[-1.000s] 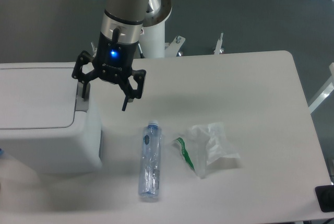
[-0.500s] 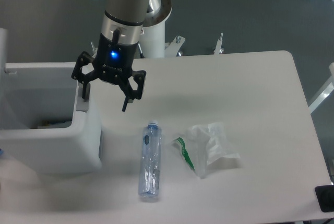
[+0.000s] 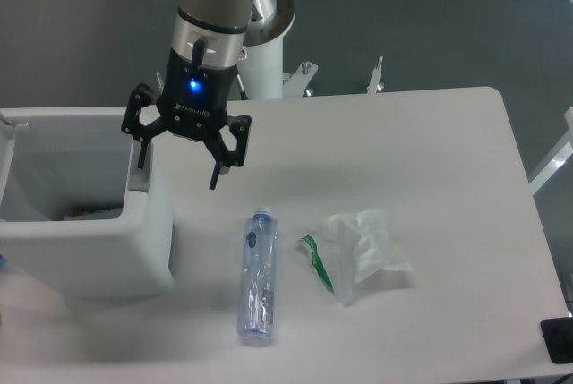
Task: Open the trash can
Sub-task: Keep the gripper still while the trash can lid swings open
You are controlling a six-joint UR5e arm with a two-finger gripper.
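2 gripper (image 3: 177,167) fingers are held apart over the open trash can (image 3: 85,223) rim at left of frame.

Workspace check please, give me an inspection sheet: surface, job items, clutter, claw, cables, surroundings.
Surface: white table, no spills seen.
Job's things: trash can at the table's left edge, lid swung up, cavity open, something small inside.
Clutter: clear plastic bottle lying flat; crumpled plastic bag with green print beside it, apart.
Claw: claw open, holding nothing, one finger over the bin's right rim, blue light on.
Cables: nothing seen.
Surroundings: grey floor, white arm pedestal behind the table, dark object at lower right.
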